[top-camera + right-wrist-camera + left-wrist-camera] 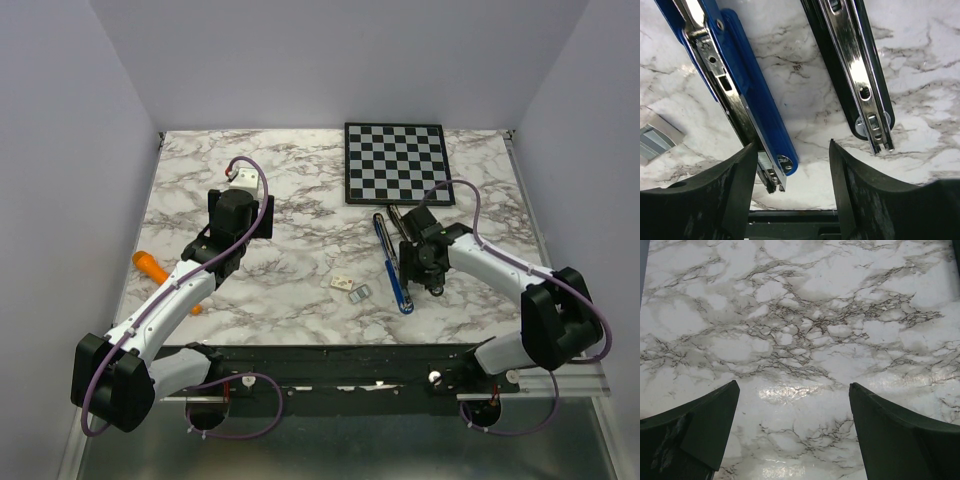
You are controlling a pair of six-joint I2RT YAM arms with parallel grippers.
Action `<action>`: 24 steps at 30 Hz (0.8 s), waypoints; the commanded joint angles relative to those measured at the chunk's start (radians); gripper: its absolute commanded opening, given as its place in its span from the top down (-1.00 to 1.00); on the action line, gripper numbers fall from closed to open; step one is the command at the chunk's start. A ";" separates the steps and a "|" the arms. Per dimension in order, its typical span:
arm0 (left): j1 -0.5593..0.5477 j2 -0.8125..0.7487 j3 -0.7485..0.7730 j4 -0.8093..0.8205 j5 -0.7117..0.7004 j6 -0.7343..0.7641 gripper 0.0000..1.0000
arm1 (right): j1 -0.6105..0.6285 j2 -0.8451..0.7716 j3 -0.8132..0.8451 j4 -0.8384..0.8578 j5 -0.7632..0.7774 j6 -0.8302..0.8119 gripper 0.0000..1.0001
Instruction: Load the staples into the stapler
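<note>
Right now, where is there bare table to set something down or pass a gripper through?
Free: the marble between the left gripper and the white box, and the far strip left of the checkerboard. Crowded: around the right gripper, where blue stapler, black stapler, staples and box lie close; only a narrow lane separates the staplers.

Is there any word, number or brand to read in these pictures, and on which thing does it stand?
None can be read. The blue stapler, the black stapler, the white box and the checkerboard show no legible print; any fine marking is too small to tell.
</note>
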 commanded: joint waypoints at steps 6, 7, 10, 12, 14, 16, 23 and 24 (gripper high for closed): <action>0.000 -0.028 0.008 -0.013 0.017 -0.011 -0.98 | -0.001 -0.038 -0.076 -0.065 -0.056 0.037 -0.34; 0.000 -0.030 0.008 -0.013 0.017 -0.011 -0.98 | -0.001 -0.042 -0.080 -0.065 -0.065 0.040 -0.34; -0.002 -0.031 0.006 -0.013 0.017 -0.011 -0.98 | -0.002 -0.065 -0.088 -0.070 -0.070 0.048 -0.34; -0.002 -0.031 0.009 -0.011 0.020 -0.012 -0.98 | -0.001 -0.081 -0.086 -0.074 -0.071 0.049 -0.34; -0.003 -0.031 0.009 -0.013 0.022 -0.012 -0.98 | -0.001 -0.088 -0.089 -0.080 -0.082 0.051 -0.34; -0.003 -0.035 0.008 -0.013 0.020 -0.012 -0.98 | -0.001 -0.101 -0.094 -0.083 -0.088 0.052 -0.34; -0.005 -0.036 0.006 -0.011 0.020 -0.012 -0.98 | -0.001 -0.153 -0.022 -0.097 -0.068 0.019 -0.37; -0.005 -0.036 0.006 -0.011 0.019 -0.012 -0.98 | -0.001 -0.156 -0.008 -0.094 -0.070 0.002 -0.39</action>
